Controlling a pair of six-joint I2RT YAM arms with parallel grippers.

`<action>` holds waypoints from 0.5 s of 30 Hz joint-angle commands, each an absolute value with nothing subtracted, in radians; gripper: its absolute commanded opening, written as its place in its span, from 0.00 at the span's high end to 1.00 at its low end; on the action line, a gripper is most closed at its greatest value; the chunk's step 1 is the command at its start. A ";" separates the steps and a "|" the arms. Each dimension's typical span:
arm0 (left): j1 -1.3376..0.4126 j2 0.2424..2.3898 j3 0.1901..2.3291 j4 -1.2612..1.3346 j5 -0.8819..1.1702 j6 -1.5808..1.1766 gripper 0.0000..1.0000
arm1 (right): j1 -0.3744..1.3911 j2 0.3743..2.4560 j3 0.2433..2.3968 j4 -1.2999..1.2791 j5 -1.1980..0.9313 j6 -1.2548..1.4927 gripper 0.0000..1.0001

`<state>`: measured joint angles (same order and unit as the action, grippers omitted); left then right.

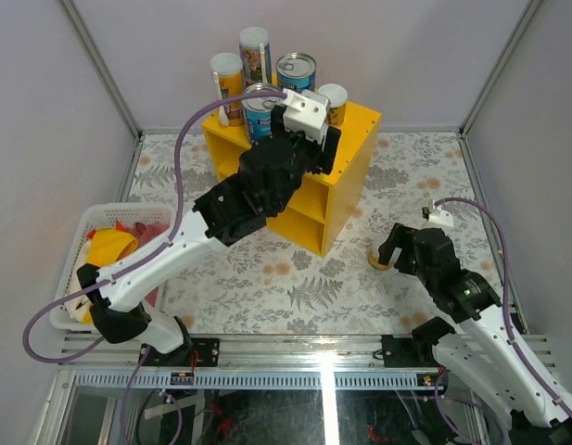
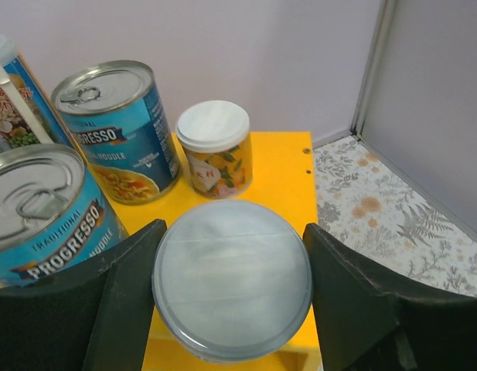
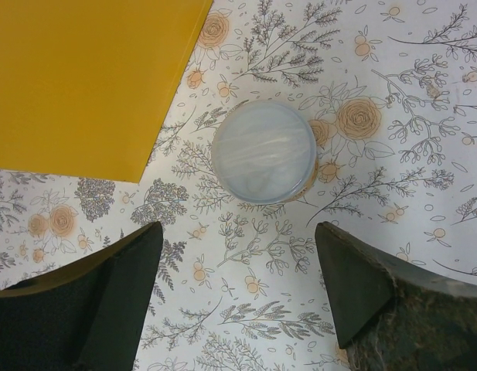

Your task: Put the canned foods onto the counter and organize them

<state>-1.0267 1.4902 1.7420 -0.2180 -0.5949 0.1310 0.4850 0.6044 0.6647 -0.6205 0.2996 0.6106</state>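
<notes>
As the left pincer (image 2: 233, 233) clamps one can (image 2: 232, 287), the right pincer (image 3: 238, 229) gapes clear of another can (image 3: 263, 152).

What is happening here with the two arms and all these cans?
The left gripper grips a can with a grey lid at the near edge of the top of the yellow counter. Five cans stand beside it: two blue-labelled cans, two tall tubes and a short white-lidded can. The right gripper hangs open over a pale-lidded can that stands on the flowered table next to the counter, not yet placed.
</notes>
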 commanded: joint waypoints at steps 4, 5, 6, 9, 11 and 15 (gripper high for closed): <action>-0.890 1.543 1.890 -0.235 -0.479 0.019 1.00 | 0.479 0.605 0.696 -0.607 0.324 0.618 0.12; -0.872 1.551 1.905 -0.247 -0.462 0.003 1.00 | 0.479 0.607 0.693 -0.604 0.322 0.619 0.11; -0.860 1.560 1.923 -0.260 -0.447 -0.011 1.00 | 0.479 0.608 0.689 -0.600 0.322 0.620 0.10; -0.834 1.585 1.953 -0.290 -0.415 -0.040 1.00 | 0.479 0.611 0.679 -0.590 0.319 0.625 0.10; -0.819 1.597 1.963 -0.303 -0.388 -0.058 1.00 | 0.479 0.613 0.672 -0.585 0.318 0.628 0.10; -0.803 1.618 1.985 -0.337 -0.345 -0.092 1.00 | 0.480 0.615 0.661 -0.577 0.319 0.634 0.10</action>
